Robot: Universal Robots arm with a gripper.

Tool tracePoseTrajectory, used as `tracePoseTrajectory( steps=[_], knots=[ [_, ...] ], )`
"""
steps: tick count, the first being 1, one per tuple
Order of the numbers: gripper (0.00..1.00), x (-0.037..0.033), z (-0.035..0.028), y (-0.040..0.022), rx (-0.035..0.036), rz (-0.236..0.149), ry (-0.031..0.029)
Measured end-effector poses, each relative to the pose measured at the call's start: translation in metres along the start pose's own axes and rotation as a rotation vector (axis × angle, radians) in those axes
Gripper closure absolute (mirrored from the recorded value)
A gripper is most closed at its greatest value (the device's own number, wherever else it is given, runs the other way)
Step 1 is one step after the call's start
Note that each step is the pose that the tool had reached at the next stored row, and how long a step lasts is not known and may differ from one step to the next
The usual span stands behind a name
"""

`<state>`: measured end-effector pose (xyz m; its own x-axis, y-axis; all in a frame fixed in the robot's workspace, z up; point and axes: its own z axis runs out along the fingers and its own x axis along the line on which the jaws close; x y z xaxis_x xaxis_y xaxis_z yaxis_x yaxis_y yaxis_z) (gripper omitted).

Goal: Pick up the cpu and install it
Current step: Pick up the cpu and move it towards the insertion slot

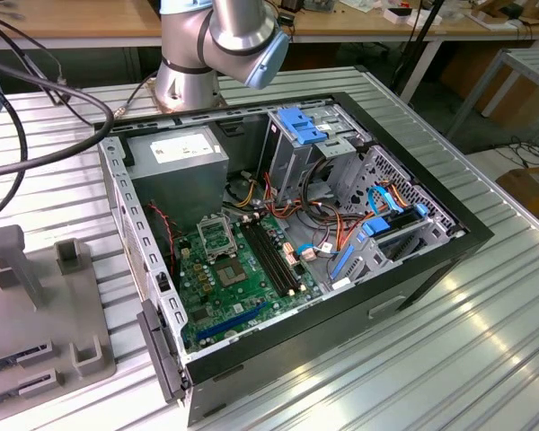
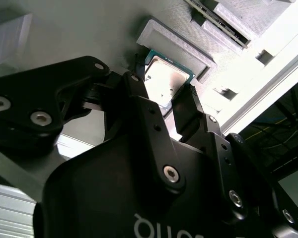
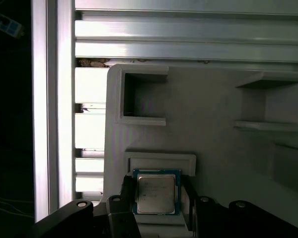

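The cpu, a small square chip with a silver top and a thin green rim, lies flat in a recess of the grey holder tray, against a raised lip. In the second wrist view the cpu shows between the two black fingers. My gripper is down over it and closed on it. One finger stands on each side of the chip. The chip still rests on the tray.
The open computer case lies on the ribbed metal table, with the motherboard's empty socket frame beside the memory slots. The grey holder tray sits at the exterior view's left. The arm's base stands behind the case.
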<state>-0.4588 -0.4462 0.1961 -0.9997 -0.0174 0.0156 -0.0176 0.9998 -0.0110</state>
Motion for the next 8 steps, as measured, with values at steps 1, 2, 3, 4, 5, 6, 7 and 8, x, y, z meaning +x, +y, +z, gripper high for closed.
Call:
tracePoseTrajectory(
  steps=[1, 2, 3, 4, 5, 6, 7, 8],
  knots=[
    [0.53, 0.0000, -0.0008, 0.0000, 0.0000, 0.000, 0.0000],
    [0.53, 0.0000, -0.0015, 0.0000, -0.0001, 0.000, -0.0001],
    [0.53, 0.0000, -0.0023, 0.0000, -0.0001, 0.000, 0.0000],
    [0.53, 0.0000, -0.0029, 0.0000, -0.0001, 0.000, -0.0001],
    [0.53, 0.0001, -0.0040, 0.0000, 0.0000, 0.000, 0.0001],
    [0.53, 0.0001, -0.0047, 0.0000, -0.0001, 0.000, 0.0000],
    [0.53, 0.0001, -0.0054, -0.0001, 0.0000, 0.000, 0.0000],
    [0.53, 0.0001, -0.0063, 0.0000, -0.0001, 0.000, -0.0001]
  ],
)
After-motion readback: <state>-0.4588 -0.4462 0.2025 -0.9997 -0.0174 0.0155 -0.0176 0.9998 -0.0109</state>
